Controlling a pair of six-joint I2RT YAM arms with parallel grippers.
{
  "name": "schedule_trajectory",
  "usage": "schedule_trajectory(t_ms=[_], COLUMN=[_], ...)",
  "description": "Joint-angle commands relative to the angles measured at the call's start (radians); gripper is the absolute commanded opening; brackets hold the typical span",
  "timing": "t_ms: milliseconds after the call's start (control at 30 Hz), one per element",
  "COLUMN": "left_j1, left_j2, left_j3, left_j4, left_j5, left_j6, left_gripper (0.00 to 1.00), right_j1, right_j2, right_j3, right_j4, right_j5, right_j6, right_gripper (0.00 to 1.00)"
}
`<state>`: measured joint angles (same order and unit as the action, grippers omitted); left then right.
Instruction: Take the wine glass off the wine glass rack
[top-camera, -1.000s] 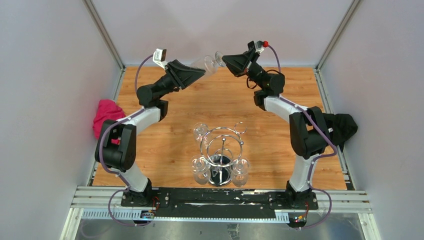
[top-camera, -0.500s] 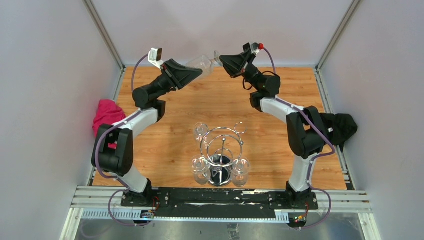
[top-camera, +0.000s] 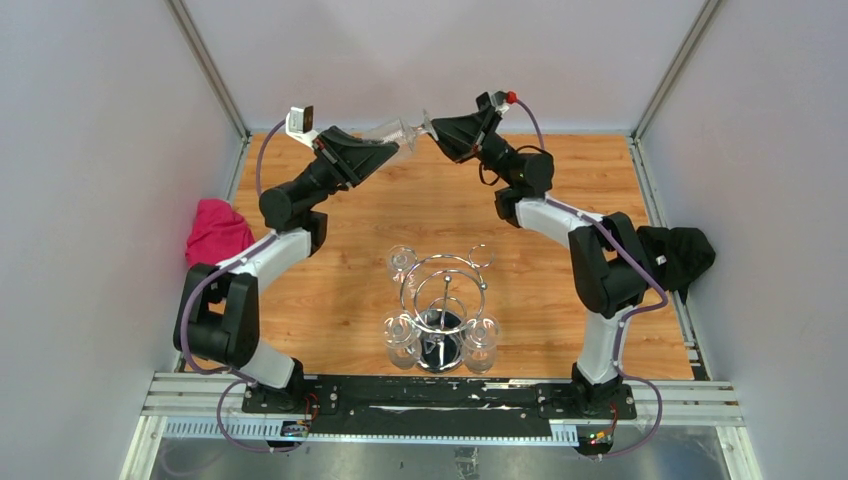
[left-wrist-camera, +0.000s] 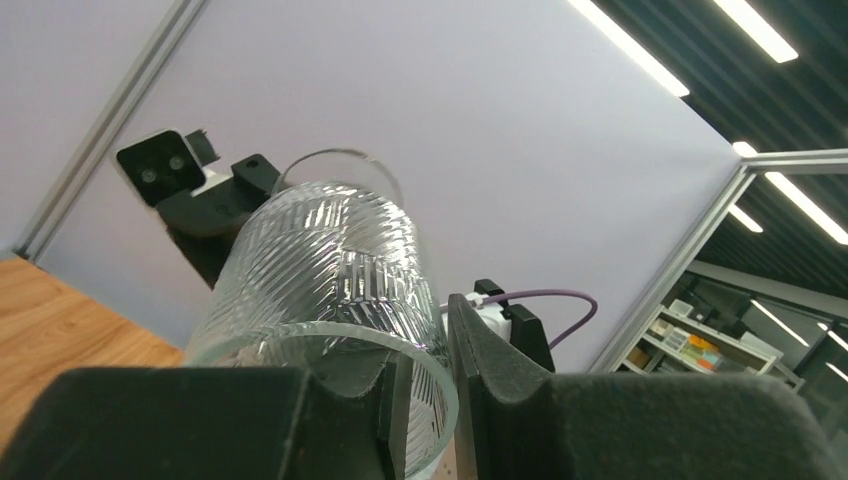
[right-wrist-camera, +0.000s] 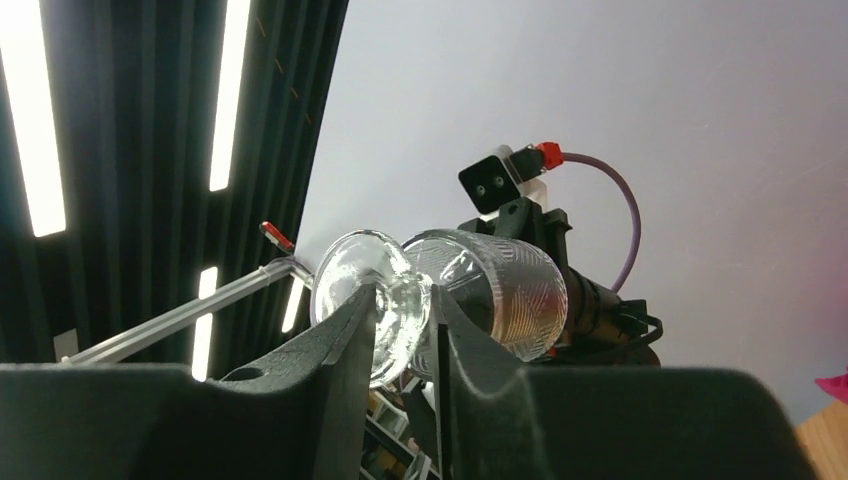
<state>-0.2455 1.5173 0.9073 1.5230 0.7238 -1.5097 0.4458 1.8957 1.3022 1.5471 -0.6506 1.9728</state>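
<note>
Wood-grain desk (top-camera: 330, 290). Chrome wine glass rack (top-camera: 441, 300) stands upright on its round base, near-centre, close to the front edge. Crumpled pink cloth (top-camera: 215, 232) at the left edge, against the wall. Black cloth (top-camera: 680, 255) bunched at the right edge, well apart from the rack.

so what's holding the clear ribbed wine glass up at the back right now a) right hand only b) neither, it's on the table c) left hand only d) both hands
c: the left hand pinches the bowl rim of the clear ribbed wine glass while the right hand has opened at its foot, in mid-air.
</note>
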Motion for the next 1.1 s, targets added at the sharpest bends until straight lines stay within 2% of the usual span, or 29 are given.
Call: schedule_trajectory(t_ms=[0, 167, 367, 467, 533, 633, 900, 1000, 1067], left_j1=[-0.023, -0.023, -0.017, -0.002, 0.011, 0.03, 0.111, 0.138, 0.144], left_j2=[-0.047, -0.075, -0.086, -0.098, -0.104, -0.114, -0.067, -0.056, -0.061], left_j3=[-0.007, -0.026, -0.043, -0.059, -0.067, -0.075, -0.07, -0.023, 0.031], left_j4=[0.046, 0.046, 0.046, 0.047, 0.047, 0.047, 0.026, -0.16, -0.358], left_j5=[-0.054, -0.062, -0.081, -0.097, -0.105, -0.11, -0.134, -0.13, -0.133], left_j6=[0.049, 0.064, 0.066, 0.064, 0.057, 0.054, 0.004, 0.078, 0.183], left_gripper=[0.0, 0.0, 0.0, 0.0, 0.0, 0.0, 0.0, 0.0, 0.0], right_j1=[0.062, 0.061, 0.057, 0.044, 0.027, -0.005, -0.095, -0.136, -0.17], right_j2=[-0.011, -0.028, -0.04, -0.051, -0.064, -0.094, -0.156, -0.178, -0.194], right_j3=[-0.015, -0.02, -0.03, -0.04, -0.054, -0.107, -0.231, -0.264, -0.292], right_j4=[0.05, 0.05, 0.05, 0.05, 0.05, 0.05, 0.048, 0.041, 0.035], right_j5=[-0.117, -0.112, -0.099, -0.088, -0.072, -0.034, -0.011, -0.035, -0.051], right_j6=[-0.057, -0.061, -0.06, -0.068, -0.076, -0.098, -0.11, -0.11, -0.109], right_gripper=[0.37, 0.58, 0.7, 0.73, 0.8, 0.95, 0.99, 0.99, 0.99])
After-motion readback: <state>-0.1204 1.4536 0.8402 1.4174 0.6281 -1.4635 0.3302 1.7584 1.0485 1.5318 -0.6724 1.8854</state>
